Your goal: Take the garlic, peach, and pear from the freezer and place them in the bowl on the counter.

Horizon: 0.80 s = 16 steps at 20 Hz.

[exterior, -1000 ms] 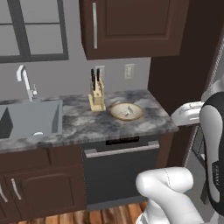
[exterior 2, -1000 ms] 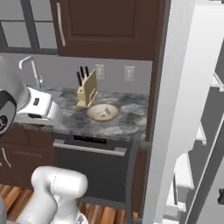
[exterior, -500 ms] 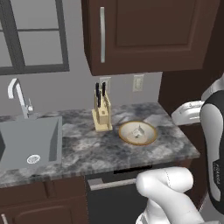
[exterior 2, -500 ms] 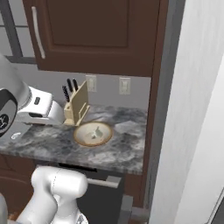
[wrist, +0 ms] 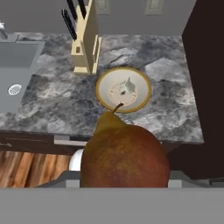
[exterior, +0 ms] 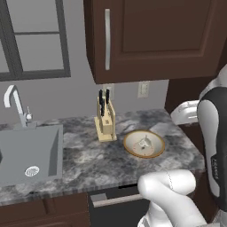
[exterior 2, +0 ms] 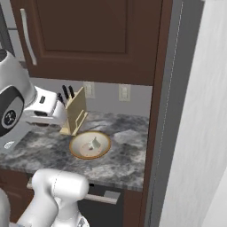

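So the tool has a big reddish-brown pear (wrist: pixel 124 155) clamped in it, sitting at the bottom middle of the hand view with its stem pointing up toward the bowl (wrist: pixel 124 89). You can't actually see the fingertips behind the fruit, but the jaws are closed in on it.

The bowl sits on the dark marbled countertop (exterior: pixel 84 153), a bit right of center in the left base view, center-left in the right base view (exterior 2: pixel 90 144). There's already a small whitish garlic (wrist: pixel 127 84) lying inside it, near the middle.

Stuff around it: a wooden knife block (exterior: pixel 105 119) with dark handles stands just beside the bowl, up and to its left in the left base view. Further left is the grey sink (exterior: pixel 26 153) with a tap (exterior: pixel 15 104) at the far left edge. Dark brown upper cabinet (exterior: pixel 150 37) hangs over everything, and there are wall outlets (exterior: pixel 142 88) behind. In the right base view a tall pale panel (exterior 2: pixel 199 115) covers the right side, well clear of the bowl.
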Tool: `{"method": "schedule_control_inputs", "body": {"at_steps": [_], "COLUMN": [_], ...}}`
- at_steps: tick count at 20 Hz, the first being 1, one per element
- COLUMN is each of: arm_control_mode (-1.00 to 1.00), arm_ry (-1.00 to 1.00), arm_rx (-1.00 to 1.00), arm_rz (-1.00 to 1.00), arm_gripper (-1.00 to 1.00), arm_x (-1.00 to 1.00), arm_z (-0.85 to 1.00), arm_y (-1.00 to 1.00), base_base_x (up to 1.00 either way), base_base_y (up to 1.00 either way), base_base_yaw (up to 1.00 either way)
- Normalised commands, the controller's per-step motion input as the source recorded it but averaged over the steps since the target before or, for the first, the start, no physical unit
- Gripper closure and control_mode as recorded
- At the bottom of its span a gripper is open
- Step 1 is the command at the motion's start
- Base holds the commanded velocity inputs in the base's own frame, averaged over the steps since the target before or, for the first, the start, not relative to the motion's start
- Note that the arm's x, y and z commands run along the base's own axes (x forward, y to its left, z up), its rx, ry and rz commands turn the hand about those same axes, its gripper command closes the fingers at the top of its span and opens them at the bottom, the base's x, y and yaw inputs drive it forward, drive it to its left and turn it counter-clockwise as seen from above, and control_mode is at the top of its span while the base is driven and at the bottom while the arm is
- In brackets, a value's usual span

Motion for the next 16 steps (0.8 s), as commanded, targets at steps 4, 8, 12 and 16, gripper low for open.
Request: {"method": "schedule_control_inputs", "body": {"at_steps": [4, 8, 12, 16], "arm_control_mode": [-1.00, -1.00, -1.00, -1.00], "arm_ry": [0.12, 0.13, 0.20, 0.10], "arm_rx": [0.00, 0.00, 0.00, 0.00], "arm_rz": [0.00, 0.00, 0.00, 0.00], "arm_gripper": [1.00, 1.00, 1.00, 1.00], "arm_x": [0.42, 0.60, 0.70, 0.80], "arm_z": [-0.78, -0.80, -0.78, -0.70], "arm_y": [-0.01, 0.00, 0.00, 0.00], "base_base_x": [0.00, 0.00, 0.00, 0.00], "base_base_y": [0.00, 0.00, 0.00, 0.00], "base_base_yaw": [0.00, 0.00, 0.00, 0.00]}}
